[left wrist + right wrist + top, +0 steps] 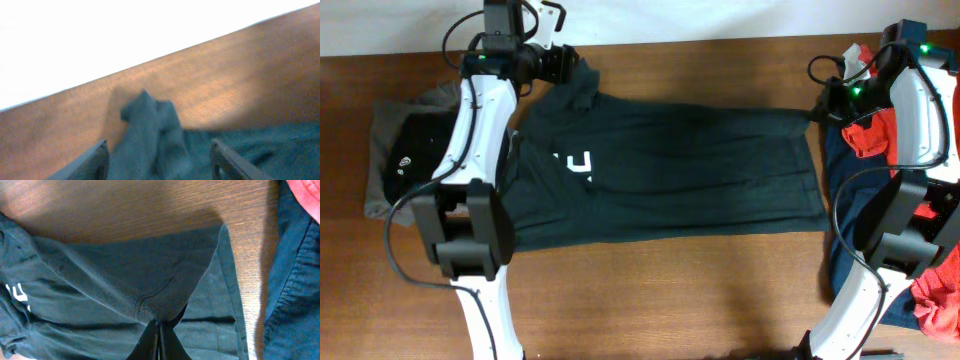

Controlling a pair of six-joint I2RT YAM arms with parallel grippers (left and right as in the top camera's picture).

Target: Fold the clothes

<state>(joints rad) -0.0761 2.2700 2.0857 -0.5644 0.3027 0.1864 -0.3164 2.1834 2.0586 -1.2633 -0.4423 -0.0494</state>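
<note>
Tee (pixel 670 170) spread for folding: right pincer (pixel 159 330) clamps it taut, left pincer (pixel 157 157) gapes around sleeve (pixel 150 130), probably not gripping.

The T-shirt (pixel 690 170) is dark green with white letters (pixel 577 162), red garment (pixel 868 135), navy garment (pixel 832 160), brown wood-grain table (pixel 670 290).

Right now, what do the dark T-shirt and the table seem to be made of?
T-shirt: soft knit cloth, likely cotton, matte; it wrinkles, drapes and shows stitched hems. Table: wood or wood-look laminate, smooth with a faint sheen; brown grain lines run along it.
</note>
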